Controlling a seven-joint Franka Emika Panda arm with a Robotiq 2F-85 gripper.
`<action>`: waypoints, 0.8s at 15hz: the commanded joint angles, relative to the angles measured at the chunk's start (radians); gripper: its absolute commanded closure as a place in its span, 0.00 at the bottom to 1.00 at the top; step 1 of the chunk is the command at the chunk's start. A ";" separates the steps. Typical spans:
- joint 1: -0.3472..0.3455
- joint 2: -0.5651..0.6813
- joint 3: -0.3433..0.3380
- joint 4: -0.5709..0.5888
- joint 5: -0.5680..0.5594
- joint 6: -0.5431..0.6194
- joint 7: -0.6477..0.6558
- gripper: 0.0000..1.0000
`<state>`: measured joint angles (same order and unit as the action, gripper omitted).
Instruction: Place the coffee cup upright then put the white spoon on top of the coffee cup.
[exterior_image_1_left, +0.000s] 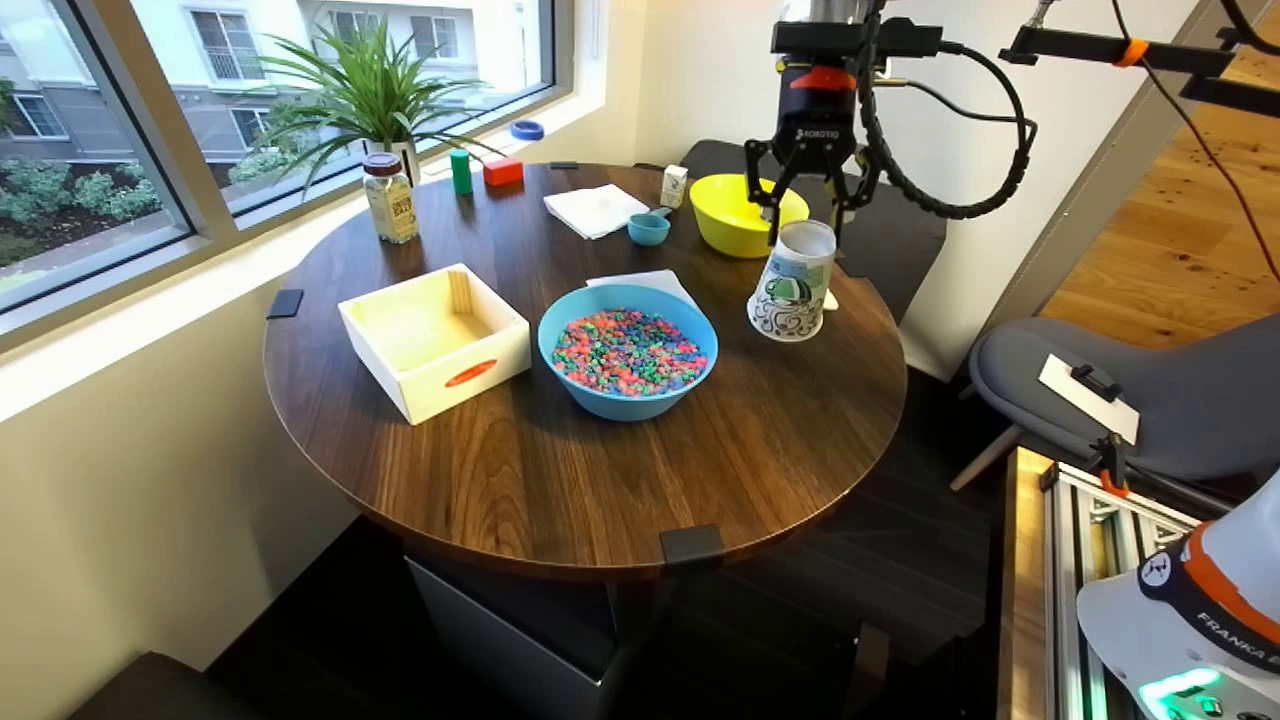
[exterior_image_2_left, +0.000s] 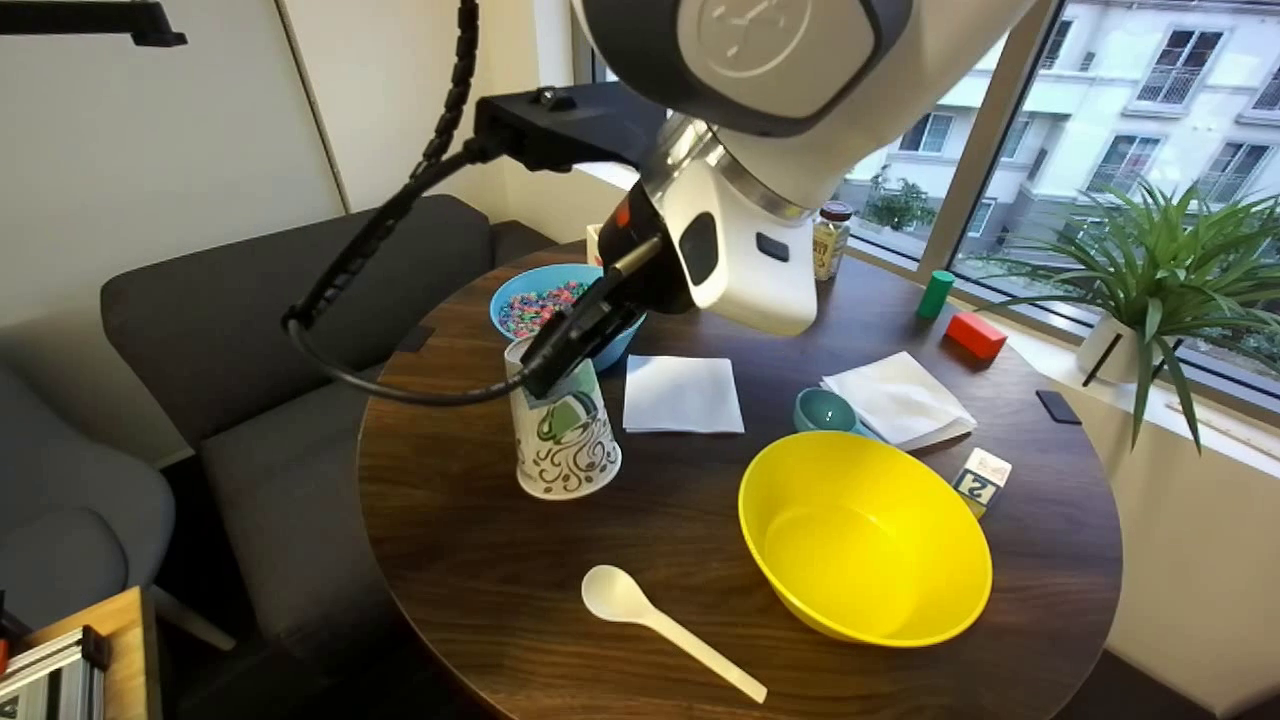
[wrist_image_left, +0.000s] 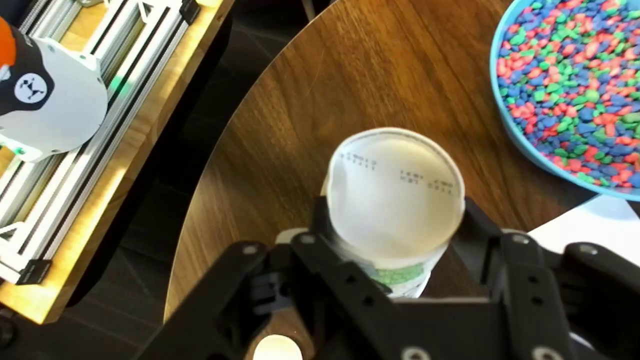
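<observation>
The white coffee cup (exterior_image_1_left: 788, 295) with green print stands upside down, its wide rim low and its narrow base up, leaning slightly. Whether the rim touches the table cannot be made out. My gripper (exterior_image_1_left: 806, 230) is shut around the narrow end, one finger on each side. In the wrist view the fingers of the gripper (wrist_image_left: 395, 207) press against both sides of the cup (wrist_image_left: 397, 200), whose printed base faces the camera. The white spoon (exterior_image_2_left: 612, 595) lies flat on the table in an exterior view, apart from the cup; its bowl (wrist_image_left: 277, 348) peeks out at the wrist view's bottom.
A blue bowl (exterior_image_1_left: 630, 408) of coloured pebbles sits beside the cup. Close to the spoon is a yellow bowl (exterior_image_2_left: 790, 590). Napkins (exterior_image_2_left: 683, 395), a teal measuring cup (exterior_image_2_left: 826, 410), a lettered block (exterior_image_2_left: 982, 478) and a wooden box (exterior_image_1_left: 470, 372) also occupy the round table (exterior_image_1_left: 560, 480).
</observation>
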<state>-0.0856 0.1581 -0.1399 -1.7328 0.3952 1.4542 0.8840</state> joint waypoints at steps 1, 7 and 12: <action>0.033 -0.056 0.021 -0.050 -0.105 0.055 0.076 0.51; 0.070 -0.084 0.056 -0.090 -0.290 0.162 0.174 0.53; 0.102 -0.113 0.093 -0.136 -0.438 0.259 0.251 0.55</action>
<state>-0.0058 0.0919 -0.0676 -1.8077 0.0410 1.6528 1.0747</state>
